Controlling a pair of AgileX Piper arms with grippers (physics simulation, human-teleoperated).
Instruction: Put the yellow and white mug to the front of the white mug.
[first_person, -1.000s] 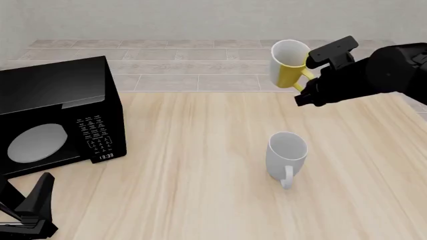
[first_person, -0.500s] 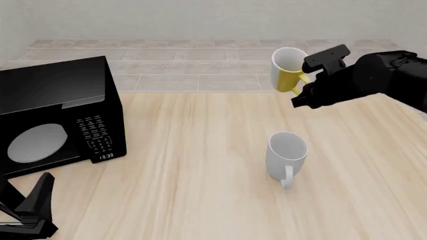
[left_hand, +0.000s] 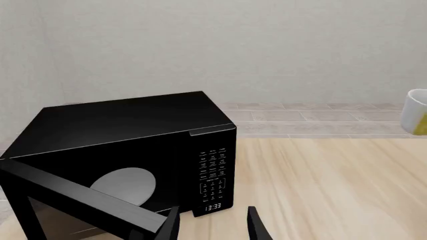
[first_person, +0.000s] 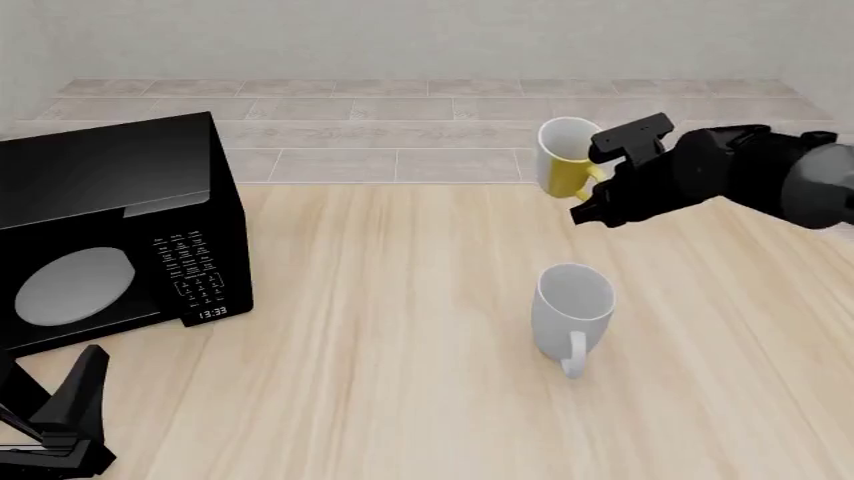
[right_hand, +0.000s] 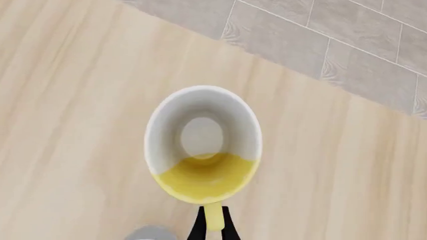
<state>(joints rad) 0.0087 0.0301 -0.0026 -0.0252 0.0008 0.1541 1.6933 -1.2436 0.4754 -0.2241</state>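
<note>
Fingers of right gripper (right_hand: 213, 225) clamped on handle of yellow and white mug (first_person: 566, 158), held aloft beyond white mug (first_person: 573, 309), near table's far edge. Left gripper (left_hand: 210, 227) fingers apart, idle beside microwave (first_person: 107, 230). Best lowered upright, well apart from white mug; release once seated.

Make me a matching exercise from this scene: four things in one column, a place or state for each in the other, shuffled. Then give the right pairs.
Things
1. yellow and white mug
2. white mug
3. microwave
4. left gripper

States
A. stands on the table, handle toward the camera in the front view
B. door swung open, at the table's left
C. open, holding nothing
D. held up by its handle in the right gripper

Pairs: 1-D, 2-A, 3-B, 4-C
</note>
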